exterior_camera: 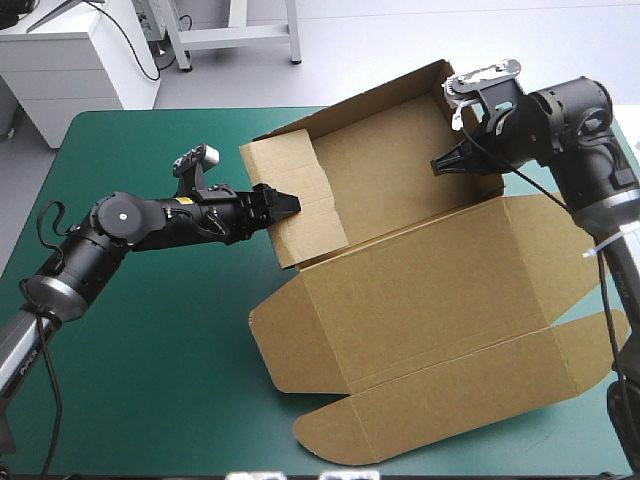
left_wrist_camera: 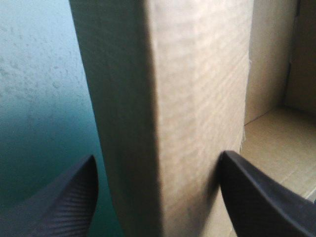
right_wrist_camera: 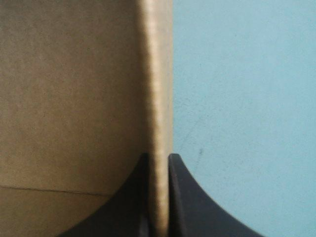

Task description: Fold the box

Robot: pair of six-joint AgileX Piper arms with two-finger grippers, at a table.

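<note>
High view: the brown box [exterior_camera: 430, 290] lies mid-table on the teal-green cover [exterior_camera: 150, 380], its walls partly raised and its lid flat toward the near edge. The left gripper [exterior_camera: 285, 203] meets its left wall, the right gripper [exterior_camera: 445, 160] its far-right wall. Left wrist view: the black fingers [left_wrist_camera: 256, 197] stand apart, straddling that upright wall. Right wrist view: the fingers [right_wrist_camera: 190, 197] pinch the board's edge, all but closed.

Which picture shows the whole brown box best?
The high view: the whole box shows, walls raised at the far end, flaps lying flat. The left wrist view shows only one wall close up, the right wrist view a thin edge and the brown panel beside it.
</note>
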